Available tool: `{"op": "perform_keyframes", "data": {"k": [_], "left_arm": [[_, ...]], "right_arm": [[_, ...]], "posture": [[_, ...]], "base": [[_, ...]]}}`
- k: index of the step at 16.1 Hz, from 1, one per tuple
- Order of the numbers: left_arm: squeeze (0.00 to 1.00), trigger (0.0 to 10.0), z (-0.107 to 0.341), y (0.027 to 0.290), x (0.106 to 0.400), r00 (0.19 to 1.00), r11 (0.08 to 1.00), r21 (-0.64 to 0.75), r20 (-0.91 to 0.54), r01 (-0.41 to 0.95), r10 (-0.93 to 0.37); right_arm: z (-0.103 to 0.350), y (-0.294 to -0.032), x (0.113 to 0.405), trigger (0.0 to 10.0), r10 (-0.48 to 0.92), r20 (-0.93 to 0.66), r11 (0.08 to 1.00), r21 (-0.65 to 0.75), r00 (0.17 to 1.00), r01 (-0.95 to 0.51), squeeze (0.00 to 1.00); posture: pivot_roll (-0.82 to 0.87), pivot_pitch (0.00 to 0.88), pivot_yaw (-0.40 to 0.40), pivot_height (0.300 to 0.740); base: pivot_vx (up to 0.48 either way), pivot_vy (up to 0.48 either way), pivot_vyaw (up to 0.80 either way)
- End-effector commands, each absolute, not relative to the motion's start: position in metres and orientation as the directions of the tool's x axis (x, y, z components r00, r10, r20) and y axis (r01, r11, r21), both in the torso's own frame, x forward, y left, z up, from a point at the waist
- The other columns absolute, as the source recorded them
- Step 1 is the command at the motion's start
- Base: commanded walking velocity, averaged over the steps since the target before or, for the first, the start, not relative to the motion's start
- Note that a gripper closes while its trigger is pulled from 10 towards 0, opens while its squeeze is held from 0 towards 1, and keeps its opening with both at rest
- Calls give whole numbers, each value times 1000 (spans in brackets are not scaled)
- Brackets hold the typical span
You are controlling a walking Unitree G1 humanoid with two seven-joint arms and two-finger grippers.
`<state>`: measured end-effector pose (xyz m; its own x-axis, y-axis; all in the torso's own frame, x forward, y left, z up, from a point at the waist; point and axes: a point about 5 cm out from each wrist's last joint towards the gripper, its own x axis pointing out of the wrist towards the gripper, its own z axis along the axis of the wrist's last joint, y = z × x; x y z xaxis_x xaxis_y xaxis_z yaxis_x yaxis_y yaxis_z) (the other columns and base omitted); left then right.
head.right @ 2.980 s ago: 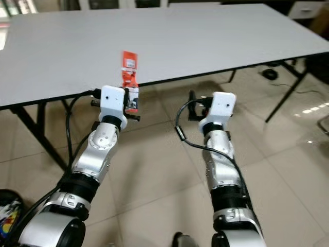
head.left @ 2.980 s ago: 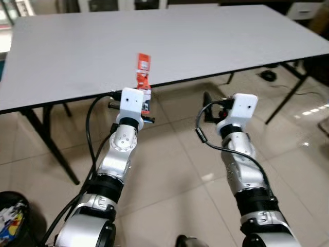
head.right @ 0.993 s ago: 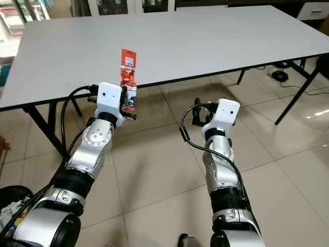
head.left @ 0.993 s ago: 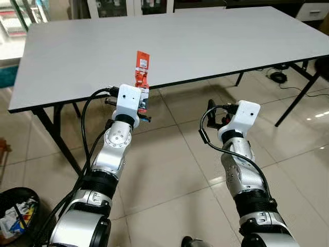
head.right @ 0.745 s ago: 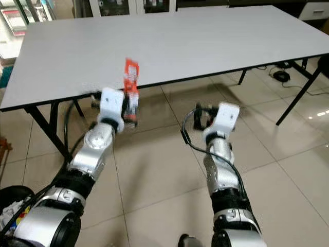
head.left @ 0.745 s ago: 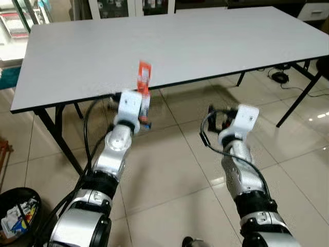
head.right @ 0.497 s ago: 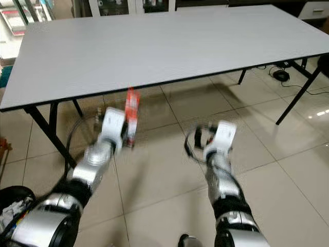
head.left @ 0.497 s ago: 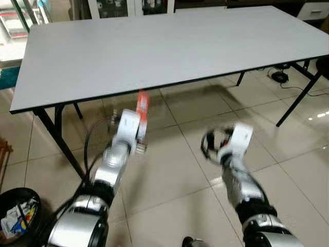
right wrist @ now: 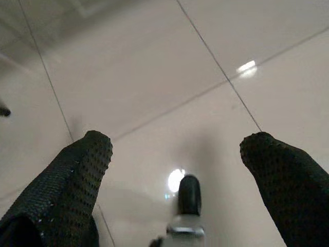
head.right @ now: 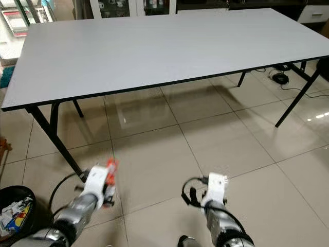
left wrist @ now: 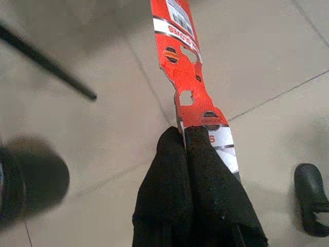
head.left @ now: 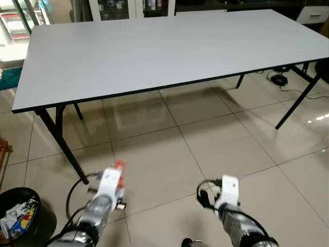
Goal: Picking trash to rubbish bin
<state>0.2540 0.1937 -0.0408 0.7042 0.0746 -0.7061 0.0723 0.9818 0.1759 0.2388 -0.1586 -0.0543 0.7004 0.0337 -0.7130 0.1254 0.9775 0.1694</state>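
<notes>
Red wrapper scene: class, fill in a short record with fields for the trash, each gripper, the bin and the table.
trash: red wrapper, long printed strip
left gripper: shut on the wrapper's lower end, low over the tiled floor
right gripper: open, holding nothing
bin: black rubbish bin on the floor at the robot's left, trash inside
table: grey table, ahead

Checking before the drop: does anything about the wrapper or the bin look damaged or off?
The red wrapper, pinched in the left gripper, is torn: ragged edges and a hole show. The bin stands upright on the floor with trash inside. Nothing is spilled.
</notes>
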Motion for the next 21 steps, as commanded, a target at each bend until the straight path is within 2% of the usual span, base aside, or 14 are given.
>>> {"op": "perform_keyframes", "data": {"k": [1, 3, 8, 12, 16, 19, 21], "left_arm": [[0, 10000, -50, 200, 240, 661, 986, 167, -742, 17, 114], [0, 10000, -59, 200, 228, 625, 987, 164, -769, -8, 132], [0, 10000, -63, 196, 223, 606, 987, 161, -785, -2, 129], [0, 10000, -60, 195, 227, 624, 985, 172, -769, -8, 139], [0, 10000, -59, 192, 228, 628, 985, 169, -766, -10, 138], [0, 10000, -58, 191, 231, 631, 986, 165, -764, -13, 136], [0, 10000, -57, 191, 232, 634, 986, 164, -761, -16, 137]], "right_arm": [[-67, -169, 219, 10000, 3, -773, 971, 154, 634, 184, 0], [-75, -171, 205, 10000, -2, -802, 969, 146, 597, 198, 0], [-80, -172, 195, 10000, 6, -811, 974, 136, 585, 179, 0], [-81, -171, 194, 10000, 16, -809, 981, 125, 587, 146, 0], [-82, -169, 191, 10000, 21, -816, 984, 120, 577, 135, 0], [-83, -169, 190, 10000, 25, -816, 988, 110, 577, 112, 0], [-82, -169, 190, 10000, 18, -812, 978, 135, 584, 156, 0]], "posture": [[-49, 23, -58, 740], [-54, 18, -62, 740], [-54, 12, -66, 740], [-54, 8, -66, 740], [-54, 19, -66, 740], [-54, 25, -65, 740], [-54, 31, -64, 740]], "base": [[0, 0, 0], [0, 0, 0], [0, 0, 0], [0, 326, 780], [0, 298, 0], [0, 287, 713], [0, 281, 244]]}}
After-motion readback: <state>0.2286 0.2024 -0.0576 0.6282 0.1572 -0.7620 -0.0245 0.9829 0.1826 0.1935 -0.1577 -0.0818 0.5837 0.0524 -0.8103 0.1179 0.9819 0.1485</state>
